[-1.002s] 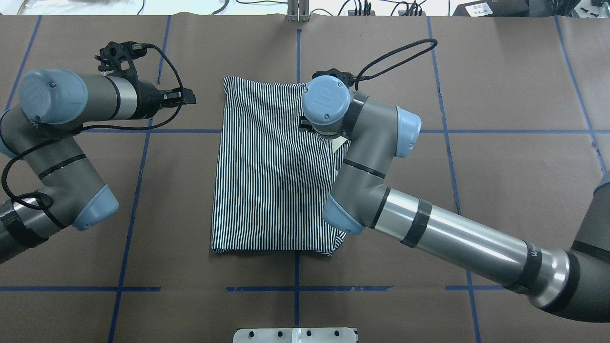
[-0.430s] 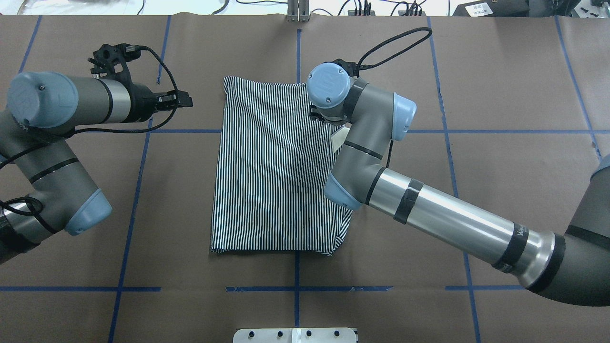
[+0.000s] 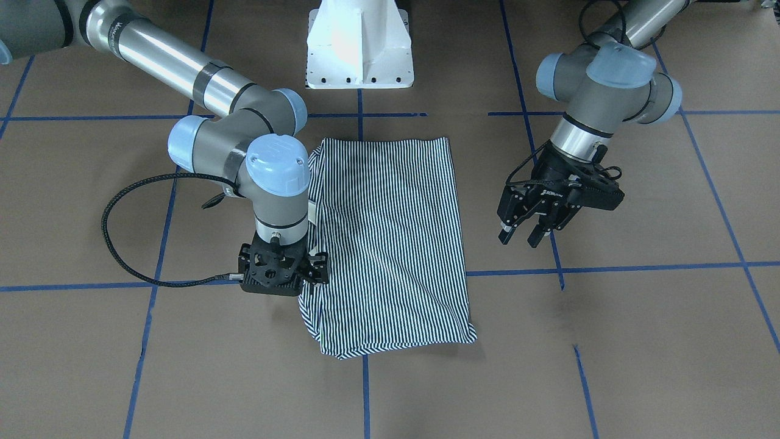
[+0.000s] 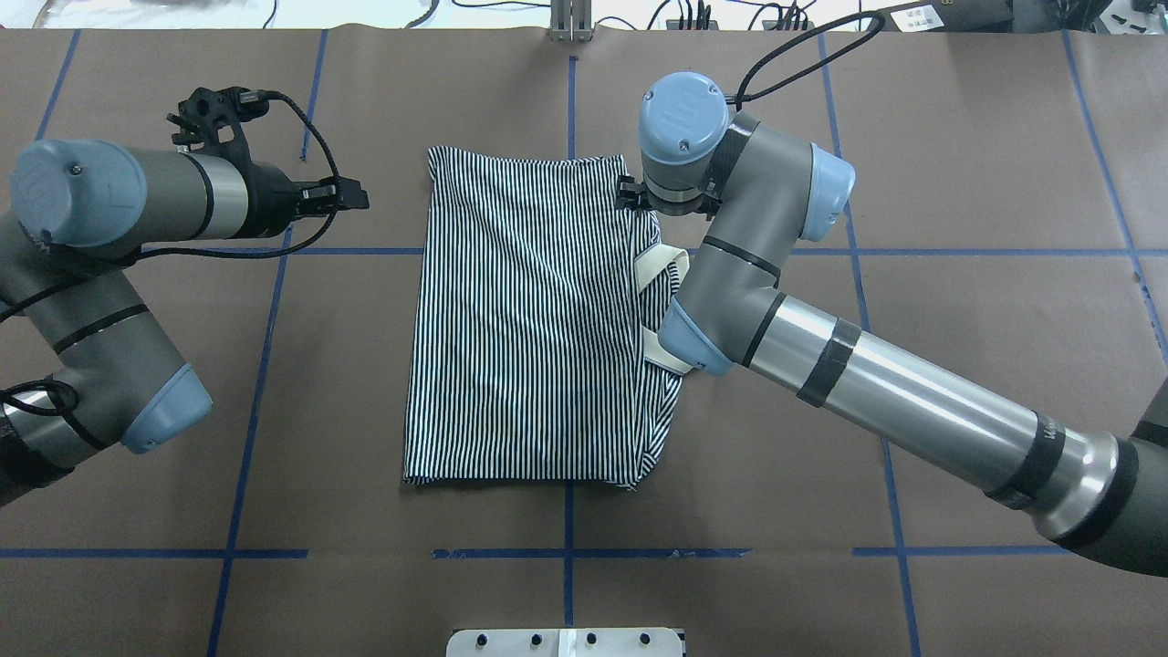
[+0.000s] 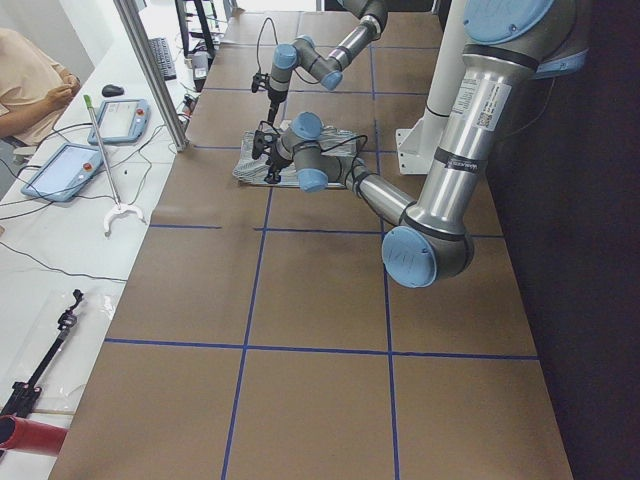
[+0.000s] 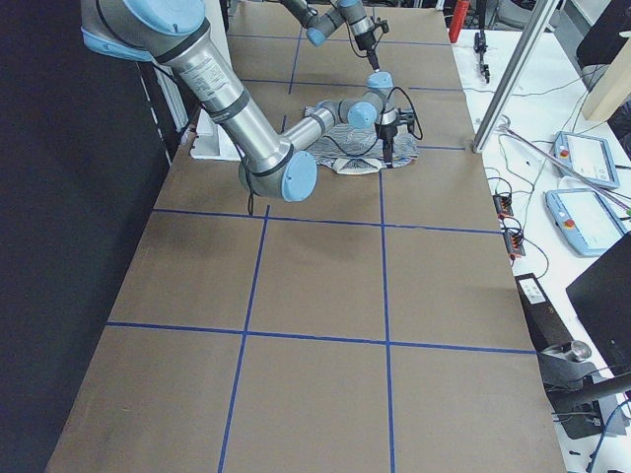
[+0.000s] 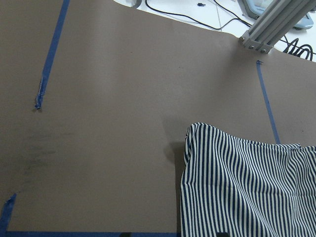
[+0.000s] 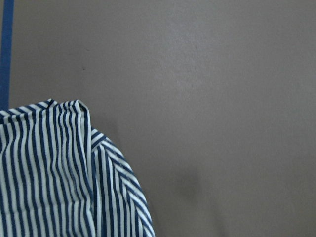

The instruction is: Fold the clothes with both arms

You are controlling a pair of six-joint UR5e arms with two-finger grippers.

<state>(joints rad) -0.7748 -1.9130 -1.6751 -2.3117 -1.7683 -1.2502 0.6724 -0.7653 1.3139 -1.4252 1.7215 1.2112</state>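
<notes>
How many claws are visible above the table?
2. The right claw is at the striped shirt's right edge; the left claw hangs open, apart from the shirt.

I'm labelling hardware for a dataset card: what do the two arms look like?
The left arm and the right arm look alike: silver-grey tubes, rounded light-blue joint caps, black bands around the tubes, and black two-finger jaws. A black braided cable runs from each wrist.

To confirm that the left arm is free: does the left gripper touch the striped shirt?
Apart. The overhead view shows bare brown table between the left gripper and the shirt.
</notes>
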